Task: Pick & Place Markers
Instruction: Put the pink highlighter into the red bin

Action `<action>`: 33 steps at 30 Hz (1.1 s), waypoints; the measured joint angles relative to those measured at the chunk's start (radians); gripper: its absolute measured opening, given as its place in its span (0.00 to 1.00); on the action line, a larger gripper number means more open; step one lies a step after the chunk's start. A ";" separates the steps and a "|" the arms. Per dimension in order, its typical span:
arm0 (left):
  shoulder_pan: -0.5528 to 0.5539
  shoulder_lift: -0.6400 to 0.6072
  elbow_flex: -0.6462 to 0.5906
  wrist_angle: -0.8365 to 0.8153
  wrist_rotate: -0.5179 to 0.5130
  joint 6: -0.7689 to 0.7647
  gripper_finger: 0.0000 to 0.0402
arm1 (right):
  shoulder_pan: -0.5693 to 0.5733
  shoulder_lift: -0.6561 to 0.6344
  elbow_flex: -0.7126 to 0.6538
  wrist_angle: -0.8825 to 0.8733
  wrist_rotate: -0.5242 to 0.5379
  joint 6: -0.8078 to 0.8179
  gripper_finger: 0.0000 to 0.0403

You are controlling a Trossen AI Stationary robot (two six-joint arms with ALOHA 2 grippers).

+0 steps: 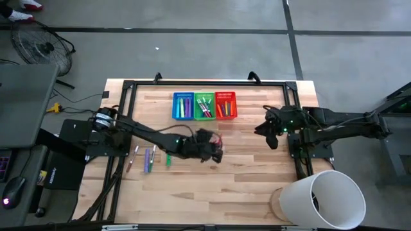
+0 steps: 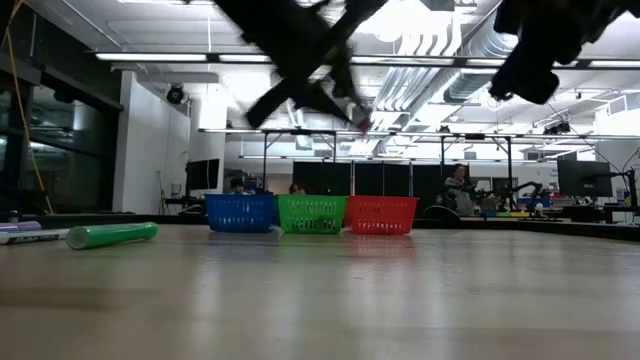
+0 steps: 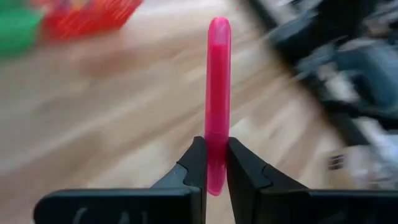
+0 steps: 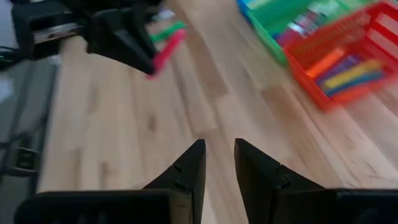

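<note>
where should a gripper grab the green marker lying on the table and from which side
Probably mid-barrel, from straight above. The green marker lies flat on the table, with the white marker lying alongside it, so the fingers should straddle its thin width, closing across its long axis.

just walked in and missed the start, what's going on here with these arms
The left gripper is shut on a pink marker, held in the air above the middle of the table. The blue basket, green basket and red basket stand in a row at the far edge with markers already inside. A few loose markers lie on the wood near the left arm. The right gripper hangs empty over the table's right side, fingers slightly apart.
</note>
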 joint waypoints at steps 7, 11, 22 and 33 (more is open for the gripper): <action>0.080 -0.001 0.129 0.105 0.150 0.278 0.08 | 0.000 0.000 0.000 0.148 -0.067 -0.022 0.18; 0.111 0.006 0.195 0.093 0.208 0.371 0.08 | 0.000 0.000 0.000 0.222 -0.096 -0.044 0.18; 0.128 0.006 0.231 0.092 0.233 0.418 0.08 | 0.000 0.011 0.000 0.385 -0.086 -0.062 0.23; 0.128 0.006 0.231 0.093 0.241 0.418 0.08 | 0.000 0.133 0.000 0.535 -0.110 -0.064 0.45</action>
